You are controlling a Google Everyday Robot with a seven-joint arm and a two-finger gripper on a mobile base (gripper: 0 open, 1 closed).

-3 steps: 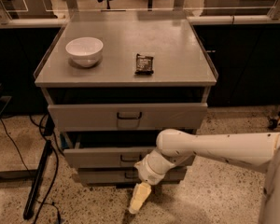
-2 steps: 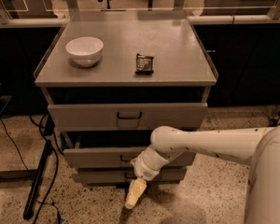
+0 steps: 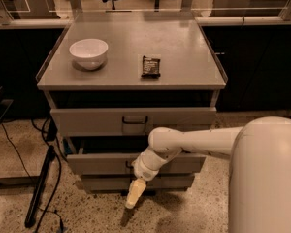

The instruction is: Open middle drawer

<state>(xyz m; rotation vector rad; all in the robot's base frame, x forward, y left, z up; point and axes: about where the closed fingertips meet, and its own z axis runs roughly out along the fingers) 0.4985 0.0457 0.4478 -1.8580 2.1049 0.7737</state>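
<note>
Middle drawer (image 3: 97,163) sits under the top drawer (image 3: 87,121), front standing slightly out with a dark gap above: judged partly open. Gripper (image 3: 134,196) hangs below its front, near the floor, off the handle; open or pinched, cannot tell. Remaining: full pull-out.

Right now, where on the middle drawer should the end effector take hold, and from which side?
Grip the small protruding bar handle centred on the front of the middle drawer, coming head-on from the front: the panel is flat and low, with no other purchase. The end effector hangs below it, pointing downward.
</note>
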